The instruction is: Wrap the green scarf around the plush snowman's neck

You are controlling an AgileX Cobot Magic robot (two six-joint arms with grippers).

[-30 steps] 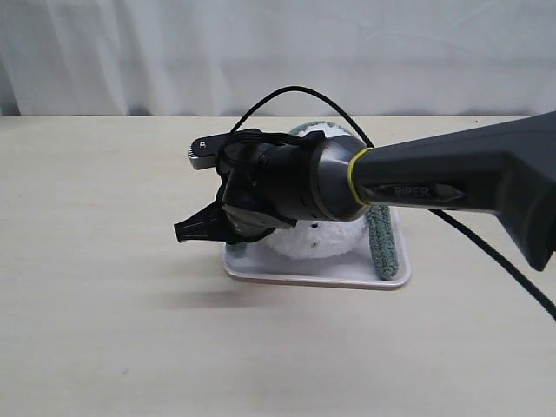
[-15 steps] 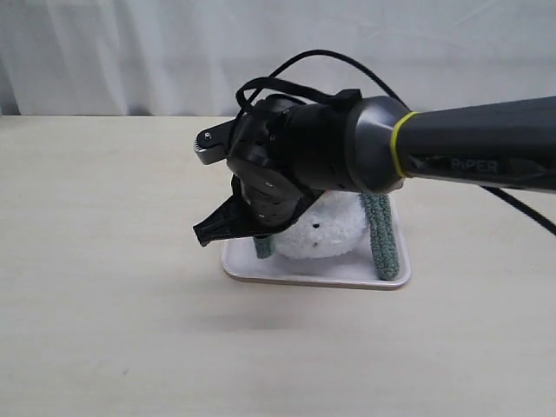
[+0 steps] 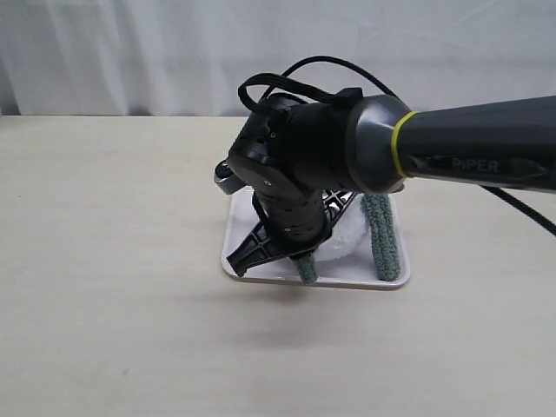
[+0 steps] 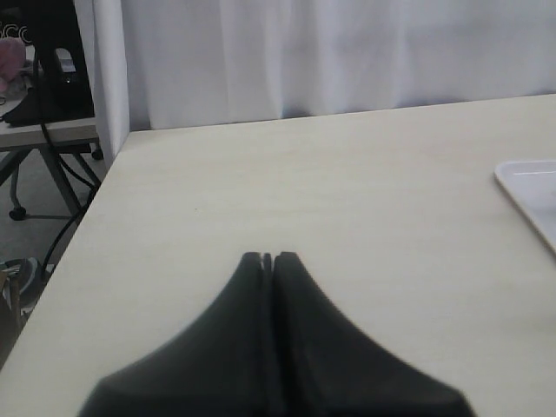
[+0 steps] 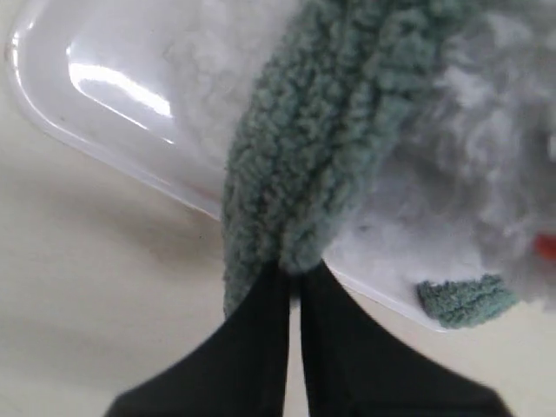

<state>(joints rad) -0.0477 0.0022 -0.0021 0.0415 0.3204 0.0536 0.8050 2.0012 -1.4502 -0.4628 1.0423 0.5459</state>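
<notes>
Scarf (image 5: 295, 156): fuzzy sage-green knit | pinched by right gripper (image 5: 293, 282) | beside white snowman (image 5: 469, 174)

White tray (image 3: 356, 280) sat on pale wood-grain table (image 3: 104, 304); white curtain (image 3: 130, 52) hung behind far edge.

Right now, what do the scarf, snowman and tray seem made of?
Green scarf: fuzzy knit yarn, matte; looped stitches show. Plush snowman: fluffy white pile, probably synthetic plush. Tray: likely smooth plastic, glossy; bright light reflections.
</notes>
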